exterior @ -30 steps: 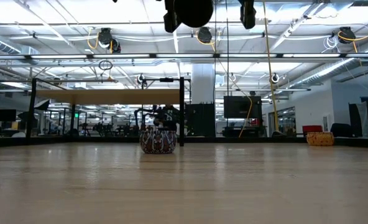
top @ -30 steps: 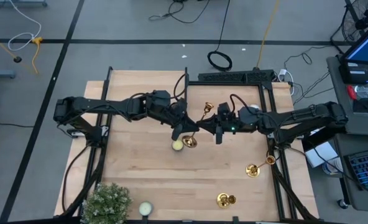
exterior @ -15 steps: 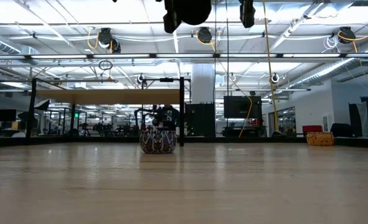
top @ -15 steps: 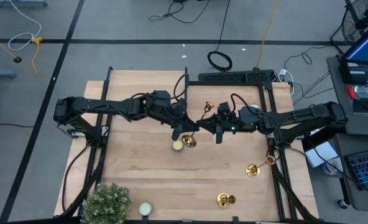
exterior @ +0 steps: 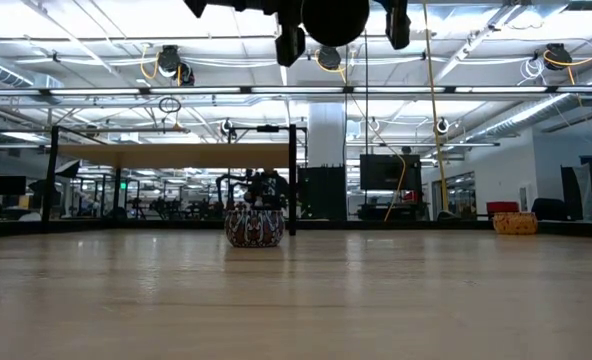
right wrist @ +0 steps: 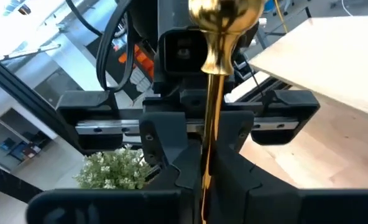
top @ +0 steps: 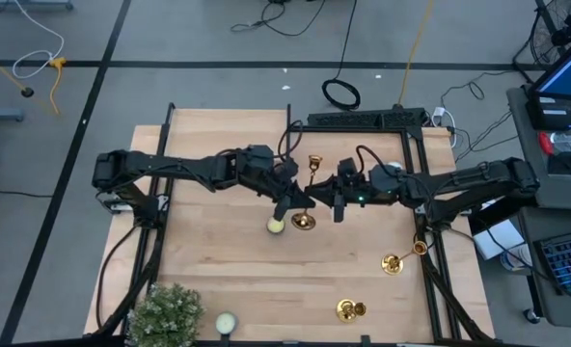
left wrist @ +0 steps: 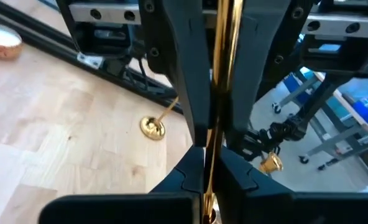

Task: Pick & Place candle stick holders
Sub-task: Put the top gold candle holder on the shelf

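Observation:
One gold candle stick holder [top: 308,193] hangs in the air above the table's middle. Its cup [top: 314,164] points toward the far edge and its round base [top: 303,222] toward the near edge. My left gripper [top: 293,200] and my right gripper [top: 330,200] face each other, each shut on its stem. Two more candle stick holders stand upright, one at the right edge [top: 401,258] and one near the front [top: 350,309]. The low view shows only the dark undersides of the grippers [exterior: 316,18] at its top. My left gripper pinches the thin stem [left wrist: 211,146] between its two fingers, coming level from the table's left and lying across it. My right gripper pinches the same stem [right wrist: 207,155] below the cup, coming level from the table's right, fingers across it. The holder is slanted and clear of the table.
A yellowish tealight [top: 277,225] sits just left of the held holder's base, another [top: 227,323] at the near edge beside a green plant [top: 167,313]. A white tealight [left wrist: 0,42] shows in the left wrist view. A black frame [top: 367,120] stands at the far right.
My left gripper has moved toward the table's right and a little down, closer to my right gripper. The held candle stick holder has turned: its cup has shifted left and its base right, so it now lies closer to the far-near line.

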